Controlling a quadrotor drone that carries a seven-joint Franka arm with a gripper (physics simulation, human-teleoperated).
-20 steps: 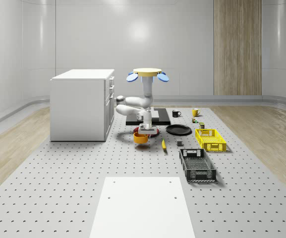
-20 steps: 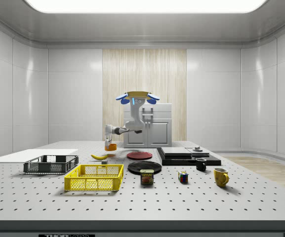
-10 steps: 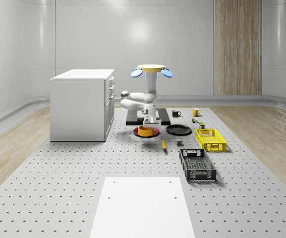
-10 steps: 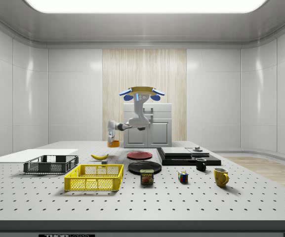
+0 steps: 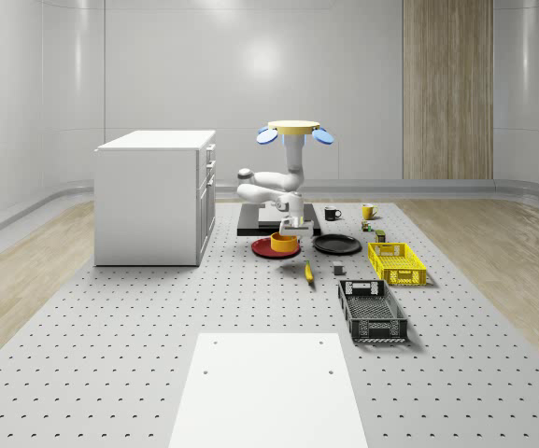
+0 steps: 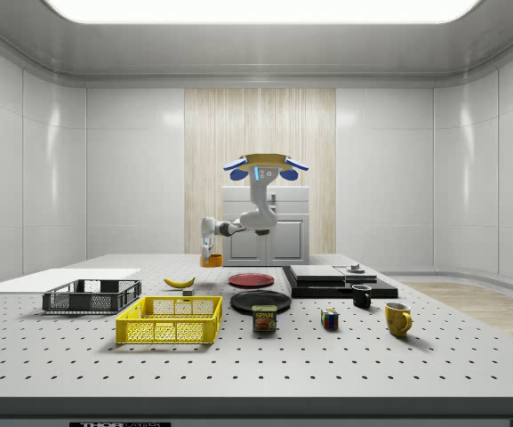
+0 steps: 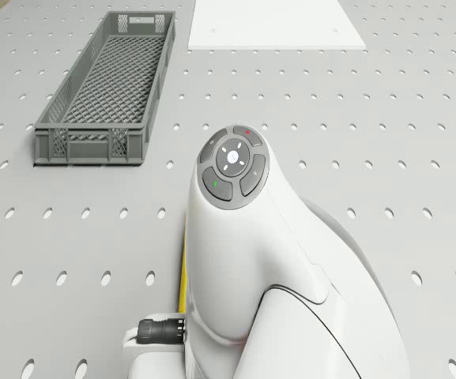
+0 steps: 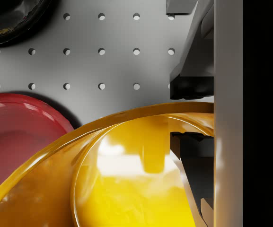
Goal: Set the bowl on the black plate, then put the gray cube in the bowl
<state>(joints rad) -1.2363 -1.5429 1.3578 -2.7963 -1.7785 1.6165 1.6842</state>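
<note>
One finger sits outside the yellow rim and the other dips inside it, so the gripper is pinching the wall of the bowl and carrying it clear of the table. In the whole-scene view the bowl hangs in front of the red plate, at that plate's right side, with the black plate just beyond to that view's right; the wrist view shows red plate beside the rim and the dark plate's edge off at a corner. Out from the wrist, the white arm folds up to the drone, which hovers above the plates beside the cabinet. By my reading this is the first step, bowl in transit and not yet over its target. Next call: carry it across until it is centred above the black plate, lower it flat, then release. The gray cube waits on the table near the banana, between it and the yellow basket.
</note>
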